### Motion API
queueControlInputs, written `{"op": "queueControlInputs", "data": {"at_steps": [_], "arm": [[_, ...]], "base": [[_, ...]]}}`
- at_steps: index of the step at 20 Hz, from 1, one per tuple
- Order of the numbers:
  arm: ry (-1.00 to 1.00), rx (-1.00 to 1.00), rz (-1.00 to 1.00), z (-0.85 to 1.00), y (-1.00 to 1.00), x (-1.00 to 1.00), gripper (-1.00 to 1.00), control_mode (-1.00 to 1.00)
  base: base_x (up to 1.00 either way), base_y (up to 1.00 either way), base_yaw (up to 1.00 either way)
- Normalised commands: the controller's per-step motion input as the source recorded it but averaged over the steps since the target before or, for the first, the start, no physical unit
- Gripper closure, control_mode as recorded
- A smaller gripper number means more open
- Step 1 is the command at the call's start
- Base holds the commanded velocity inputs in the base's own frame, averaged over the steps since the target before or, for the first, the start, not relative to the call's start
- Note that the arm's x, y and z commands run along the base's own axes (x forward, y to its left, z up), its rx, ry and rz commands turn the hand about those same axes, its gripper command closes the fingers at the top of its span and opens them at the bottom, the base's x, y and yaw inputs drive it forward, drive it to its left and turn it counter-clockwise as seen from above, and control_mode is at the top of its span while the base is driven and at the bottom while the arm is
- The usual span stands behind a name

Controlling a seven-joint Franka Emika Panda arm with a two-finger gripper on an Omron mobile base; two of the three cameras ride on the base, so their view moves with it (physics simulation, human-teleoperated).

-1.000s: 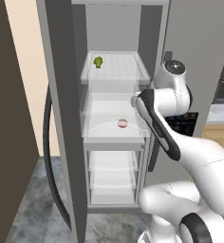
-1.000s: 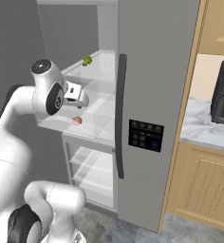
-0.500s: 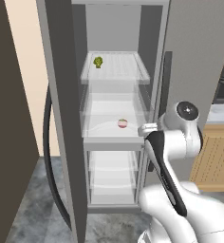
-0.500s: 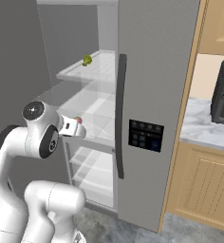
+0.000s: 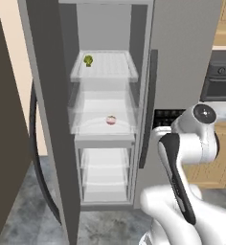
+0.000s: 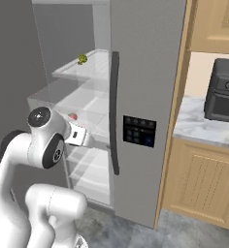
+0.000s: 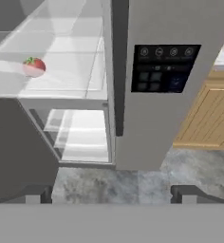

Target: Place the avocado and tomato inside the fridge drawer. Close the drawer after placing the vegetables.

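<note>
1. Tomato (image 5: 111,120) lay inside the pulled-out fridge drawer (image 5: 103,128).
2. Avocado (image 5: 88,60) sat on the shelf above, not yet moved.
3. Gripper (image 7: 112,192) was spread apart, empty; drawer remained unclosed.

The white arm rises from the base and bends forward at a dark elbow joint. Its upper link leans to the far side. The round wrist joint sits at the top, and the hand points forward and a little down. The gripper (image 7: 112,192) has its two dark fingertips (image 7: 38,193) far apart, wide open, with nothing between them. It touches nothing.
</note>
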Motion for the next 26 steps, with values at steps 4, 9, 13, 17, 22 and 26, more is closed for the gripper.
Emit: {"op": "queueControlInputs", "data": {"at_steps": [4,9,13,17,22,26], "arm": [[0.00,0.00,0.00,0.00,0.00,0.00,-1.00,1.00],[0.00,0.00,0.00,0.00,0.00,0.00,-1.00,1.00],[0.00,0.00,0.00,0.00,0.00,0.00,-1.00,1.00],[0.00,0.00,0.00,0.00,0.00,0.00,-1.00,1.00],[0.00,0.00,0.00,0.00,0.00,0.00,-1.00,1.00],[0.00,0.00,0.00,0.00,0.00,0.00,-1.00,1.00]], "base": [[-0.52,-1.00,-0.19],[0.15,-1.00,-0.19],[0.66,-1.00,-0.12],[0.97,-0.98,-0.23],[0.90,-1.00,-0.24],[0.65,-0.87,-0.23]]}}
